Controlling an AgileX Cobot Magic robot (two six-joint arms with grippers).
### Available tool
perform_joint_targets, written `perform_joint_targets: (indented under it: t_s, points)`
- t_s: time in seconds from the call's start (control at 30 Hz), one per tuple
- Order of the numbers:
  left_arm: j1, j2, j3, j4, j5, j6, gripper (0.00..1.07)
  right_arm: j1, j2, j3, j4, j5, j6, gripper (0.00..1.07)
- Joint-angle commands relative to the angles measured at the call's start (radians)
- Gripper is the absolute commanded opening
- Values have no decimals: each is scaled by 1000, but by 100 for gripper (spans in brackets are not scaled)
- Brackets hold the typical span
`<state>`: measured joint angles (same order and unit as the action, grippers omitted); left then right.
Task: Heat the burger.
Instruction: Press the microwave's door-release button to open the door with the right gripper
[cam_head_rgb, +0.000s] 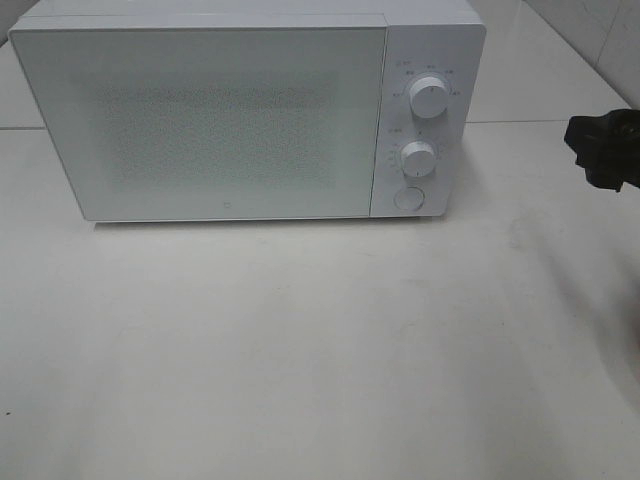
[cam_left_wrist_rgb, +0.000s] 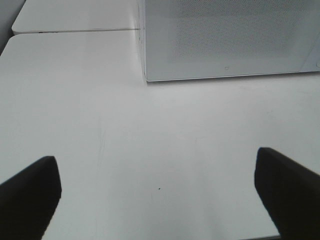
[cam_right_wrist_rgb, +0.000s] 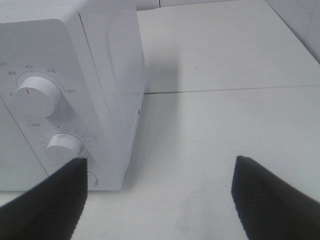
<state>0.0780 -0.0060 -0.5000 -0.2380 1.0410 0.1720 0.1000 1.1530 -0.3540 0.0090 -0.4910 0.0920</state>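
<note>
The left gripper (cam_left_wrist_rgb: 157, 167) hangs over the bare white table (cam_left_wrist_rgb: 150, 125) with its two dark fingers (cam_left_wrist_rgb: 30, 195) spread wide, holding and touching nothing. The right gripper (cam_right_wrist_rgb: 160, 167) is likewise spread wide and empty, off to the control-panel side of the white microwave (cam_head_rgb: 230, 110); in the high view it shows only as a dark shape at the right edge. The microwave stands at the back of the table with its door (cam_head_rgb: 200, 120) shut. Its panel carries an upper knob (cam_head_rgb: 428, 97), a lower knob (cam_head_rgb: 418, 157) and a round button (cam_head_rgb: 407, 198). The burger shows in no view, and the speckled door window does not reveal what is inside.
</note>
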Motion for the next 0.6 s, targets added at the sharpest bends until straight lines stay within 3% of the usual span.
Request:
perform_joint_targets:
  t_s: [0.03,0.13,0.3,0.43,0.6]
  points:
    - [-1,-18,2,-5,-2,0,100,-3,39,3,1,-75,-14,76]
    - [-1,-18,2,-5,-2,0,100,16,90,3,13,-127,-31,76]
    - [-1,-18,2,-5,-2,0,100,131,169,3,127,-228,-165,76]
    - [-1,-18,2,-5,-2,0,100,260,262,3,298,-349,-289,76]
    - [-1,-18,2,-5,-2,0,100,360,335,3,426,-478,-329,76]
